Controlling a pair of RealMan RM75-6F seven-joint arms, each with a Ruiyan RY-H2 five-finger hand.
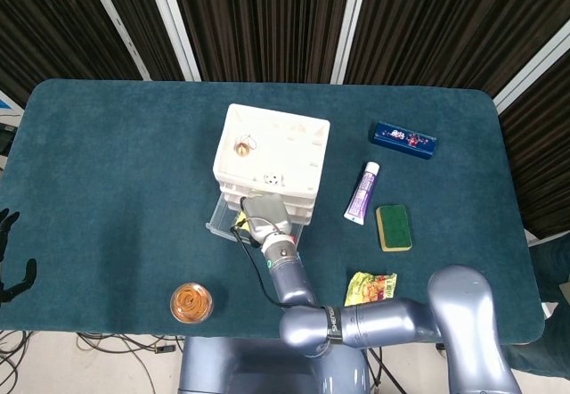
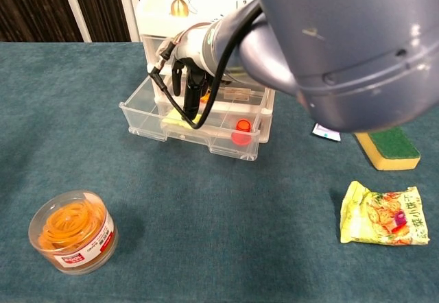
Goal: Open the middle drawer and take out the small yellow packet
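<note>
A white drawer unit [image 1: 272,149] [image 2: 206,1] stands mid-table with its clear middle drawer [image 1: 216,223] [image 2: 140,114] pulled out toward me. The small yellow packet [image 2: 177,119] [image 1: 240,223] lies in the drawer's left half, mostly covered. My right hand [image 2: 189,87] [image 1: 260,216] reaches down into the drawer, its dark fingers pointing at the packet. Whether they pinch it is hidden. A red cap [image 2: 240,131] sits in the drawer's right half. My left hand [image 1: 9,256] shows at the far left edge, off the table, fingers apart and holding nothing.
A tub of orange rubber bands [image 1: 191,302] [image 2: 72,239] stands front left. A green-yellow snack bag [image 1: 370,289] [image 2: 384,214], a sponge [image 1: 393,226] [image 2: 387,147], a purple tube [image 1: 362,193] and a blue box [image 1: 403,139] lie to the right. My right forearm fills the chest view's upper right.
</note>
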